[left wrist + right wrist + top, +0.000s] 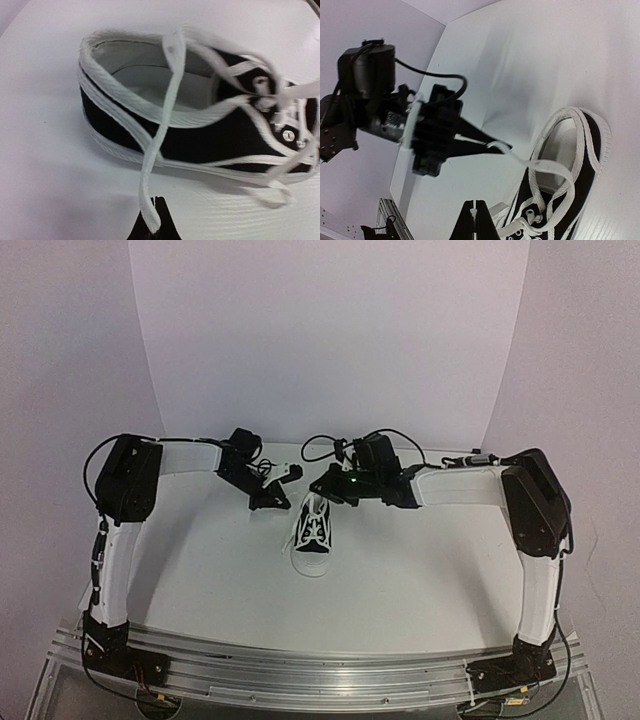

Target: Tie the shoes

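The black sneaker lies at the middle of the bench, with its white toe cap toward the arm bases and its heel end toward both grippers. The left gripper sits just off the heel's left side, pinched fully together on the free end of a white lace — the lace runs from the eyelets across the shoe's opening to its tips. The right gripper hovers over the heel end, fingers also pressed together. A white sliver shows between its tips — I cannot tell whether that is lace.
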Available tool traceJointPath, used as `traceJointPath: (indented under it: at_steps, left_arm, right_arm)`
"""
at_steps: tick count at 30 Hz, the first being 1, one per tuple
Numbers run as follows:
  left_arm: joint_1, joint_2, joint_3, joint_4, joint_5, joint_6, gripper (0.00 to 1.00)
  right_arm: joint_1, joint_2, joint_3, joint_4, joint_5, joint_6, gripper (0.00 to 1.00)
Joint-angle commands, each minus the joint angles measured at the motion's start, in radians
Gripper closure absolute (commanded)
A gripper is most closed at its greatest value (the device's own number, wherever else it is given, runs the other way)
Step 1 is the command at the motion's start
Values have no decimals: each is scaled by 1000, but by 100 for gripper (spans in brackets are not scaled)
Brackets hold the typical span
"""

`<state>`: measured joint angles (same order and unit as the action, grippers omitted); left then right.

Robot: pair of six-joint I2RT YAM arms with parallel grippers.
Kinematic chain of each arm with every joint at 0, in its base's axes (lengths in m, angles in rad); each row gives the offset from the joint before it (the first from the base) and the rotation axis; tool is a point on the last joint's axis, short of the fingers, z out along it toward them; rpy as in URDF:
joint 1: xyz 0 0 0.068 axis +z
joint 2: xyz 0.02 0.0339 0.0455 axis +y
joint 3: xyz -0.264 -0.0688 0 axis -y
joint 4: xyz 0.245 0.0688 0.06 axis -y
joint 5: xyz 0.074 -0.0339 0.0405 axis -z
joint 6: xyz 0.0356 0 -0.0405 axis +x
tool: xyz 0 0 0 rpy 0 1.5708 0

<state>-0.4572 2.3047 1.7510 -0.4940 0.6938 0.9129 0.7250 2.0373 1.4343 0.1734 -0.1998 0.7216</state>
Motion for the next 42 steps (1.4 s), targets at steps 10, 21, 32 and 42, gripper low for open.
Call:
traceJointPath:
  at_steps: [10,21,32,42]
  left_arm:
    - [-163,-213,-64,-435,84,-185,100]
    - [-214,-199,-136,-229,248,-309,100]
    - [-256,-218,-241,43,221,-353,46]
    - [-256,-273,-89,-318,64,-215,12]
  right_arm:
    - [-2,35,92,-8,-16,-27,100]
    - [-4,48,90,-4,-51,-9,100]
    - [-17,10,17,16,-73,22,100]
    - [-18,9,16,34,-74,-3,100]
